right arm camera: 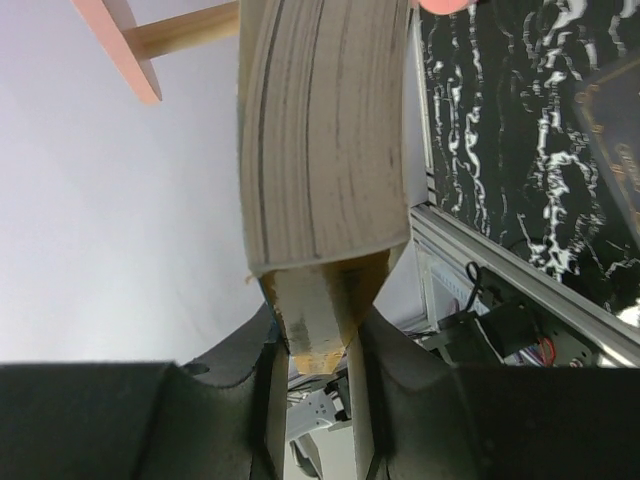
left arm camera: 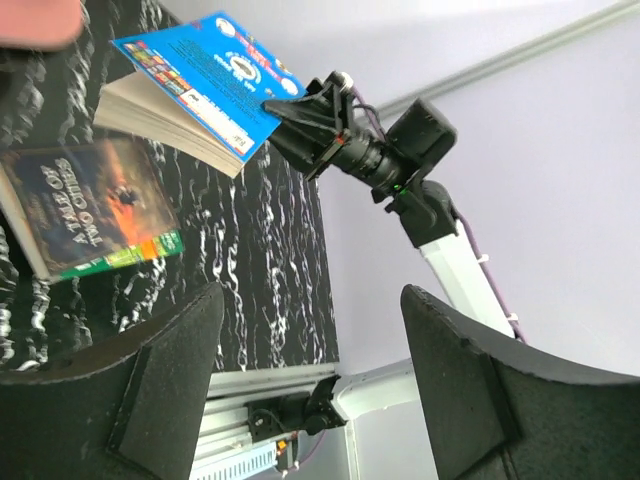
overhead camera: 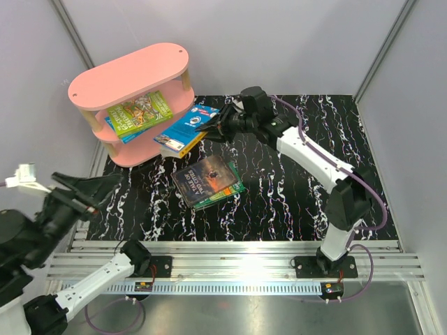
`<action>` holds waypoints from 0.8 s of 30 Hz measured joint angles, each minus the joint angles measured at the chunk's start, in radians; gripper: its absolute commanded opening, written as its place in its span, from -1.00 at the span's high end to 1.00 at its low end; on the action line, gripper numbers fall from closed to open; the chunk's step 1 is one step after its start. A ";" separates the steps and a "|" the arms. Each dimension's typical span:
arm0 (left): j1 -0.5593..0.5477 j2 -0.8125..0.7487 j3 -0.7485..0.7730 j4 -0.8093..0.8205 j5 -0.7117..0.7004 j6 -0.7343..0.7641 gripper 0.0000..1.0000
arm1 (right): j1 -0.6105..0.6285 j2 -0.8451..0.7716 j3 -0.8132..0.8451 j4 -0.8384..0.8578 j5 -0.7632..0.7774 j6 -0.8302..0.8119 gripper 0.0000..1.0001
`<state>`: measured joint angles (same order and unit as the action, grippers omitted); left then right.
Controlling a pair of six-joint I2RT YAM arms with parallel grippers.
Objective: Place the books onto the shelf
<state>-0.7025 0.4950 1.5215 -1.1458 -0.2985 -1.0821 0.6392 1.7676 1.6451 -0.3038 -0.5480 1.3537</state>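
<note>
A black surface [overhead camera: 293,188] veined with white sits between pale grey walls [overhead camera: 279,42], and an aluminium rail [overhead camera: 237,264] runs along its near edge.

At far left, over the surface's edge, the left pincer [left arm camera: 312,300] hangs with its fingers spread wide and nothing between them.

Next comes the pink shelf [overhead camera: 129,70], standing at the far-left corner. On its middle board lies a green cartoon-covered book [overhead camera: 142,110], flat and face up, with a blue-edged book [overhead camera: 114,128] showing beneath it.

Just right of the shelf, a thick bright blue book [overhead camera: 187,125] is lifted and tilted, its left corner over the rim of the lowest board (whether it touches the board I cannot tell). The right pincer [overhead camera: 209,125] is clamped on the book's right-hand corner, and the right wrist view shows the page block wedged tight between the two fingers.

In the middle of the surface, well apart from the shelf, a dark book titled "A Tale of Two Cities" [overhead camera: 206,176] lies face up on top of a green book [overhead camera: 227,195], which peeks out along its near and right edges.

The right arm [overhead camera: 314,153] stretches from its base at the near-right across to the blue book.
</note>
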 measured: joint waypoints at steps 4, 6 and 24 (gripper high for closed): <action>0.000 0.016 0.190 -0.121 -0.050 0.037 -0.49 | 0.036 0.095 0.146 -0.017 0.022 0.000 1.00; 0.000 0.018 0.243 -0.142 -0.066 0.046 -0.48 | 0.056 0.138 0.225 -0.026 0.033 0.000 1.00; 0.000 -0.064 0.261 -0.222 -0.091 0.018 -0.33 | 0.092 0.384 0.578 -0.093 0.087 0.012 1.00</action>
<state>-0.7025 0.4305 1.7828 -1.3682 -0.3893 -1.0641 0.7315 2.1513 2.2234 -0.3965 -0.4606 1.3655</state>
